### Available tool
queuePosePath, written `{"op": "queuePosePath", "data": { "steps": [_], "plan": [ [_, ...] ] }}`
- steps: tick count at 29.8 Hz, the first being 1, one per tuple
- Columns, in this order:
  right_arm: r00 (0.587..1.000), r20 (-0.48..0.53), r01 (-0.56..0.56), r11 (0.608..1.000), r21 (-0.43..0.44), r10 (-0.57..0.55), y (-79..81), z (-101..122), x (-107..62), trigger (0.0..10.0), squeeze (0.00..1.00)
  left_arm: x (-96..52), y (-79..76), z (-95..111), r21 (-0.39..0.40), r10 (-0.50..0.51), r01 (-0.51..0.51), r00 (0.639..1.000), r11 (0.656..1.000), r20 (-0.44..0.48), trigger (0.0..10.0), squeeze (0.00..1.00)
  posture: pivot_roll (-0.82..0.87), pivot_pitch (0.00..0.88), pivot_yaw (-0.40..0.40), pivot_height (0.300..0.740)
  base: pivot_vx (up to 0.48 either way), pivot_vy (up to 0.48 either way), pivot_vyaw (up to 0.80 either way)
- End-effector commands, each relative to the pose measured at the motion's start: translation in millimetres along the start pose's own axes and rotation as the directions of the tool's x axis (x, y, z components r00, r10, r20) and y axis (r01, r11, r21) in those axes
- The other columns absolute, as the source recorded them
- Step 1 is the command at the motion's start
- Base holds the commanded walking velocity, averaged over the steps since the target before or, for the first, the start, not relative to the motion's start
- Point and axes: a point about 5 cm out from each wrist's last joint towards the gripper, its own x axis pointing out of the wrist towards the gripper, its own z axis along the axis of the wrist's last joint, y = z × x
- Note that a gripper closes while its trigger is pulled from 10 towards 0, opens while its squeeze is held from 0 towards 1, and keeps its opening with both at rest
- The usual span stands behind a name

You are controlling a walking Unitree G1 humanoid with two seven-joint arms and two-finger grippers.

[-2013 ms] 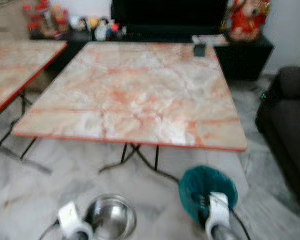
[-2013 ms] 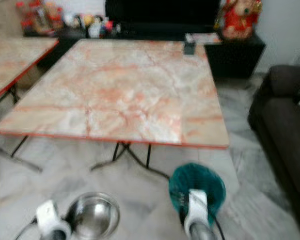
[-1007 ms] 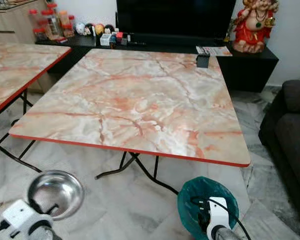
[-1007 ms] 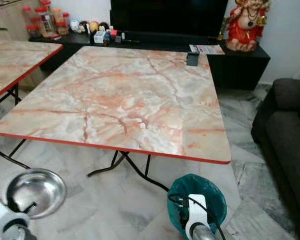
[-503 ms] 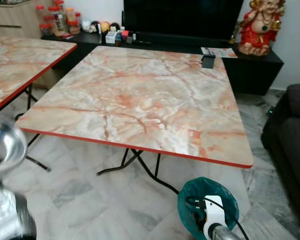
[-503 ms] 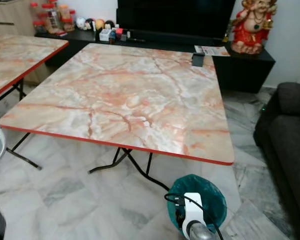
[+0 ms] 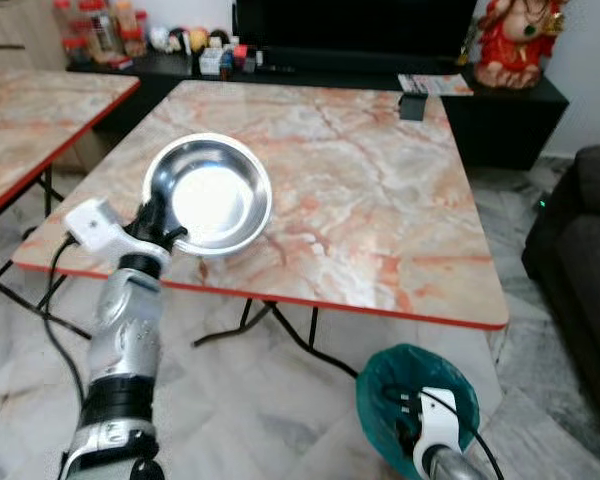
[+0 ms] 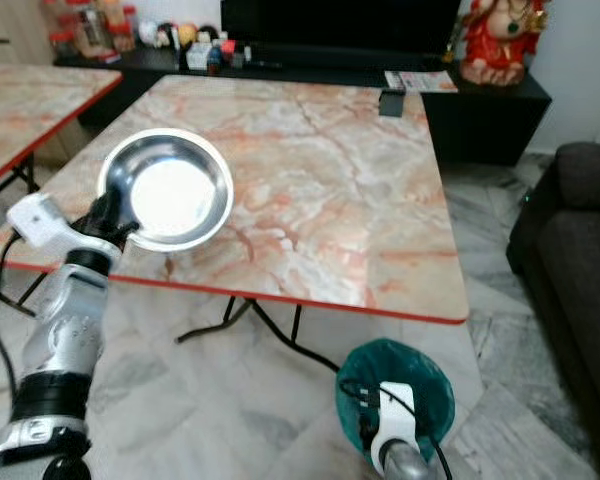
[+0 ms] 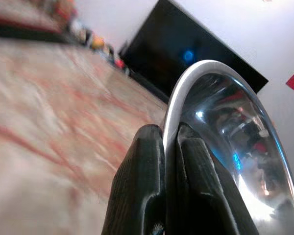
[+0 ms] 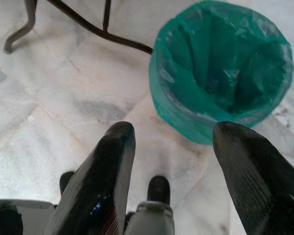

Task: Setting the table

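A shiny steel bowl [image 7: 208, 192] is held tilted over the near left corner of the marble table [image 7: 380, 220], its hollow facing me. My left gripper [image 9: 169, 131] is shut on the bowl [image 9: 225, 147], with the rim pinched between the two black fingers [image 9: 146, 181]. The left arm [image 7: 125, 330] reaches up from below the table's red front edge. My right gripper [image 10: 174, 129] hangs low with its fingers open and nothing between them, above the floor beside a green-lined bin [image 10: 220, 68].
A small dark object [image 7: 412, 105] stands at the table's far right edge. A second marble table [image 7: 40, 110] is on the left and a dark sofa [image 7: 580, 250] on the right. Behind are a black console with jars, a TV and a red statue [image 7: 515, 40]. The bin [image 7: 415, 390] sits by the near right corner.
My left arm has swung the bowl up from a little below table height at the left to above the table's near left corner. The right arm has stayed low by the bin.
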Motion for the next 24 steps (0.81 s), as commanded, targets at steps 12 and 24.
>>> {"op": "queuePosePath", "data": {
  "steps": [12, 24],
  "plan": [
    [1.0, 0.009, 0.023, 1.0, 0.02, -0.023, -5.8, 0.5, -0.7, 10.0, 0.0, 22.0, -19.8, -26.4, -0.064, 0.123, -0.132, 0.984, 0.989, -0.127, 10.0, 0.0, 0.02, 0.0, 0.006, 0.719, 0.0, 0.0, 0.0],
    [1.0, 0.005, 0.019, 1.0, 0.025, -0.019, -3.8, -2.1, -1.0, 10.0, 0.0, 32.0, -8.8, -24.9, -0.104, 0.24, -0.257, 0.959, 0.961, -0.154, 10.0, 0.0, 0.02, 0.0, 0.016, 0.719, 0.0, 0.0, 0.0]
  ]
}}
